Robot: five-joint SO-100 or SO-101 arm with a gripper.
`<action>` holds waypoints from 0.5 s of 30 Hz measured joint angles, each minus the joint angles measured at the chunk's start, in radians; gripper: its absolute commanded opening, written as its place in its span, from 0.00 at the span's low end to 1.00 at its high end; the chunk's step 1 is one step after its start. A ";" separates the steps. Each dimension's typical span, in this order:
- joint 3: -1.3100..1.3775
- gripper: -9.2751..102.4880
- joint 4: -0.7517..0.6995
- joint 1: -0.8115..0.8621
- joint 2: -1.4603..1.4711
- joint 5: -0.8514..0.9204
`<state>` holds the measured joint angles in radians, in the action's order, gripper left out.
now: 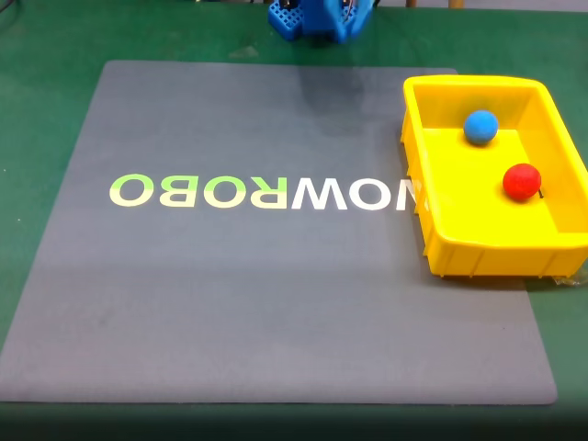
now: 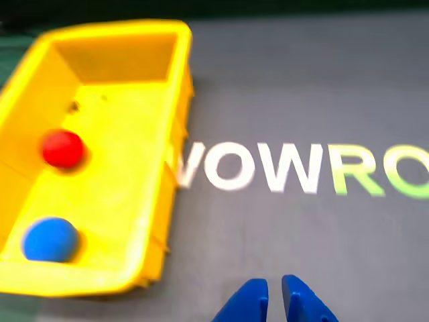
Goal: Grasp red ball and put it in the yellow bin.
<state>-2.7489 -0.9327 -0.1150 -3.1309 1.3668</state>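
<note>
**Ball in the bin, arm pulled back**

Red ball lies on the floor of the yellow bin, at about 4 o'clock from the blue ball in the fixed view, the 2 well apart. We judge the drop done: the ball sits free inside the walls, touching no finger. The bin stands at the mat's 3 o'clock edge, overlapping the end of the printing, likely so the arm reaches it without stretching.

In the wrist view we see the gripper at 6 o'clock, its 2 blue fingers drawn nearly together with a thin gap and nothing between them, hanging over bare grey mat. The arm's blue base sits at 12 o'clock in the fixed view.

Lettering on the mat reads "WOWRO" in the wrist view, white turning green; the fixed view shows it upside down.
</note>
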 measured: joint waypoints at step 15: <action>-0.321 0.08 -0.054 0.095 -0.179 0.031</action>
<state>-3.0695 -0.9863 -0.0199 -3.3103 1.3975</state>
